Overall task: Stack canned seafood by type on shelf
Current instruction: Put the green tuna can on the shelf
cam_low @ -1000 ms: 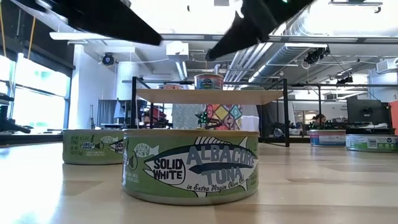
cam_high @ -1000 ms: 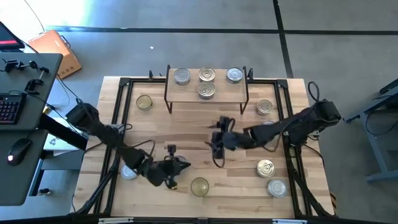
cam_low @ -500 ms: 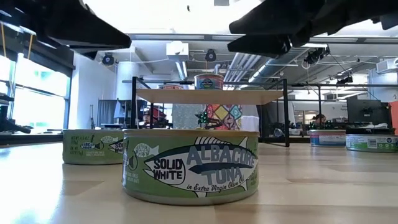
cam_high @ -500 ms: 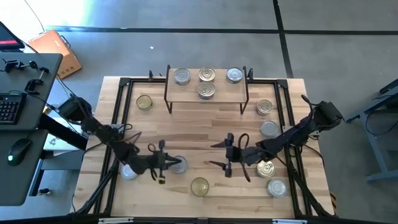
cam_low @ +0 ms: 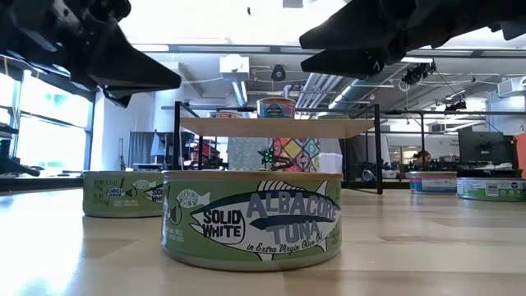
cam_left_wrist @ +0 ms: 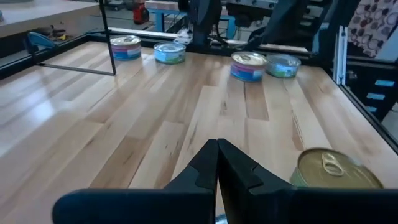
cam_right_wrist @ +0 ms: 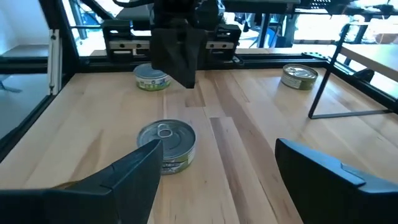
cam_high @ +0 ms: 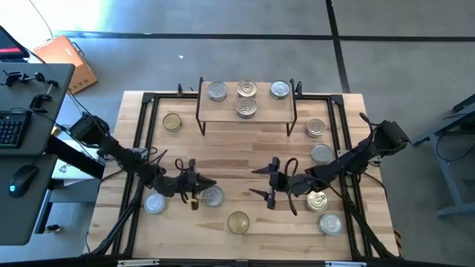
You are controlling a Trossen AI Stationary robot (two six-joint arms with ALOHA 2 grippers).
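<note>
The shelf [cam_high: 223, 116] stands at the table's far edge with several silver tins on its board [cam_high: 246, 108]. More tins rest flat on the table: a pull-ring tin [cam_high: 213, 196] [cam_right_wrist: 166, 142], a gold one [cam_high: 238, 222] [cam_left_wrist: 336, 171] [cam_low: 251, 218], another gold one [cam_high: 172, 122] and a silver one [cam_high: 154, 202]. My left gripper [cam_high: 197, 185] [cam_left_wrist: 217, 152] is shut and hovers just left of the pull-ring tin, above the table. My right gripper [cam_high: 269, 187] [cam_right_wrist: 217, 158] is open, level, and faces that tin from the right, apart from it.
Several tins sit along the table's right side [cam_high: 316, 128] [cam_high: 322, 153] [cam_high: 318, 200] [cam_high: 329, 222]. A black metal frame [cam_high: 145, 133] runs around the tabletop. Bare wood lies in the middle between the shelf and both grippers. A desk with a keyboard [cam_high: 9, 126] stands left of the table.
My left gripper has drawn back from near the table's near edge toward the left and far side, uncovering the pull-ring tin, which lies flat on the table. My right gripper has moved from the table's middle toward the near edge and then held still.
</note>
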